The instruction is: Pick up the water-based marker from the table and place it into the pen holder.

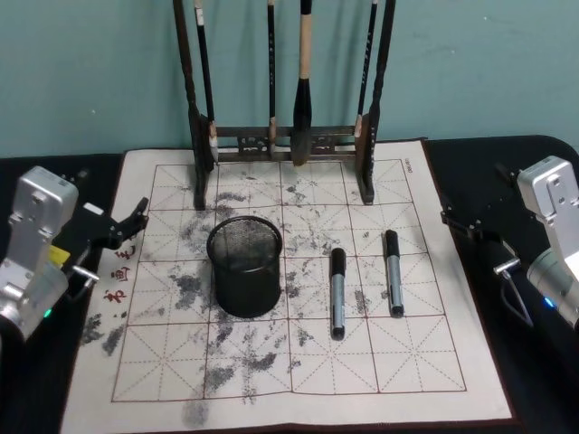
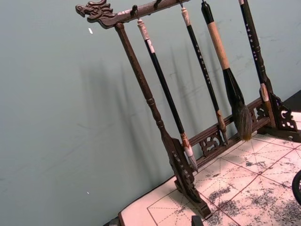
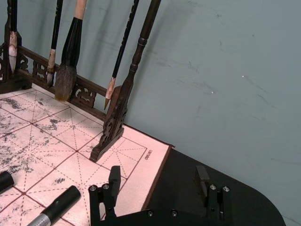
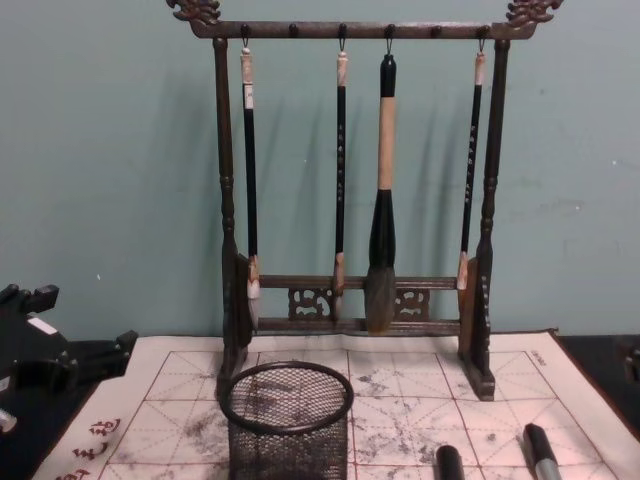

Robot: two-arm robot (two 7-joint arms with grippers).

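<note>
The pen holder (image 1: 244, 291) is a small black wire-mesh cylinder with a solid round rim, standing upright and empty left of centre on a pale felt mat (image 1: 407, 362). The mat is ruled in a red grid and blotched with grey ink stains. Two markers lie flat on it to the right of the cup, roughly parallel and apart from each other, each with a glossy black cap at the far end and a grey barrel. The left marker (image 1: 337, 294) is near the cup but not touching it, and the right marker (image 1: 393, 273) sits a little farther back. Which of them is water-based cannot be told.

Behind them at the mat's far edge stands a tall dark carved wooden rack (image 4: 350, 30). It is hung with four brushes, among them one fat brush (image 4: 383, 190) with a tan handle.

The left gripper (image 4: 85, 322) hangs over the mat's left edge, fingers spread and holding nothing. The right gripper (image 3: 158, 173) is at the mat's right edge over the black table (image 3: 183, 162), jaws wide apart and empty
</note>
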